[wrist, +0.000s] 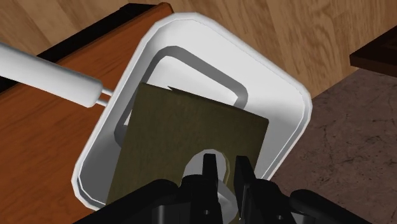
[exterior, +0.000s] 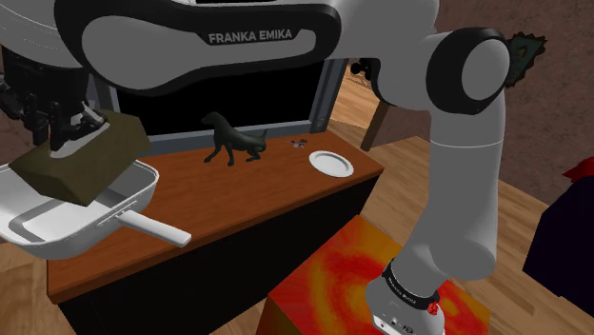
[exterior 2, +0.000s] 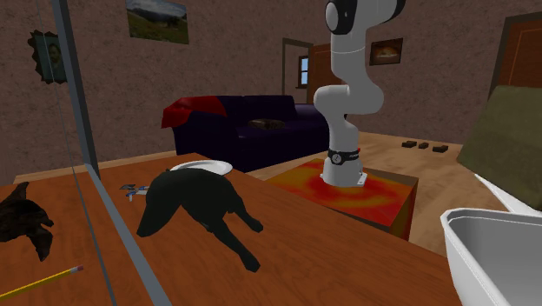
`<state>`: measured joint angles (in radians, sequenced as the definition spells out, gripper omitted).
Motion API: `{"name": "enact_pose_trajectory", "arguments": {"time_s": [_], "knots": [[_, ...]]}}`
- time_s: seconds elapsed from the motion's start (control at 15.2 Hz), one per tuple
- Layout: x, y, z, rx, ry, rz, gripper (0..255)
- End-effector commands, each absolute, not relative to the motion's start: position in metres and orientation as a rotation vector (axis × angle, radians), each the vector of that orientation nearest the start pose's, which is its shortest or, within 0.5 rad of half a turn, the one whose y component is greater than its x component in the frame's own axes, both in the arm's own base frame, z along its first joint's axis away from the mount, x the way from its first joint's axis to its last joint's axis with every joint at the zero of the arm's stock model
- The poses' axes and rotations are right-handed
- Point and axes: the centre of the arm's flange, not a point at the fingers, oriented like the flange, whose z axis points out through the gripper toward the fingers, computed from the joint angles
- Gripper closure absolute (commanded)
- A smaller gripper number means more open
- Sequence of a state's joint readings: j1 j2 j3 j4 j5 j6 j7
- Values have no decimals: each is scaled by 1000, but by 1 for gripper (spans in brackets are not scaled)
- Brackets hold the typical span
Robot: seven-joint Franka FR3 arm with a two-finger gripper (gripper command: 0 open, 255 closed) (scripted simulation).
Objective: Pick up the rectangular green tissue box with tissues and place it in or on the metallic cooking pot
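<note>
A pale, rectangular pot (exterior: 67, 224) is seen at the left end of the wooden table (exterior: 238, 200). Its long handle (exterior: 157, 228) is pointed toward the shoulder view's right. The olive-green tissue box (exterior: 90, 157) is held tilted over the pot's inside, above the rim. The black gripper (exterior: 69, 133) is set on the box's top face.

To the right of the pot, past its handle and apart from it, a black dog figurine (exterior: 231, 139) is stood on the table. Farther right a small dark thing (exterior: 298, 144) is laid, too small to name. A white plate (exterior: 330, 163) is placed at the table's far end, well apart from the pot. The red-and-orange stand (exterior: 333, 276) is set on the floor in front of the table.

In the second exterior view a yellow pencil (exterior 2: 42, 279) is shown on the table on the dog's far side from the pot. A dark sofa (exterior 2: 261, 130) is seen behind the table.

In the wrist view the jaws are drawn close, pinching a pale tuft of tissue (wrist: 213, 158) on the box's top, and the pot's inner floor is seen beyond the box.
</note>
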<state>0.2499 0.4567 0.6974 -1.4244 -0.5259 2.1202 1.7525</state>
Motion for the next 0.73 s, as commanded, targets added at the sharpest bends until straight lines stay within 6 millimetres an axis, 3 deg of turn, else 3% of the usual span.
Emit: {"name": "enact_pose_trajectory", "arguments": {"time_s": [0.0, 0.13, 0.66], "knots": [[499, 498, 507, -2649, 981, -409, 255], [499, 498, 496, -2649, 981, -409, 255], [499, 498, 496, -2649, 981, -409, 255]]}}
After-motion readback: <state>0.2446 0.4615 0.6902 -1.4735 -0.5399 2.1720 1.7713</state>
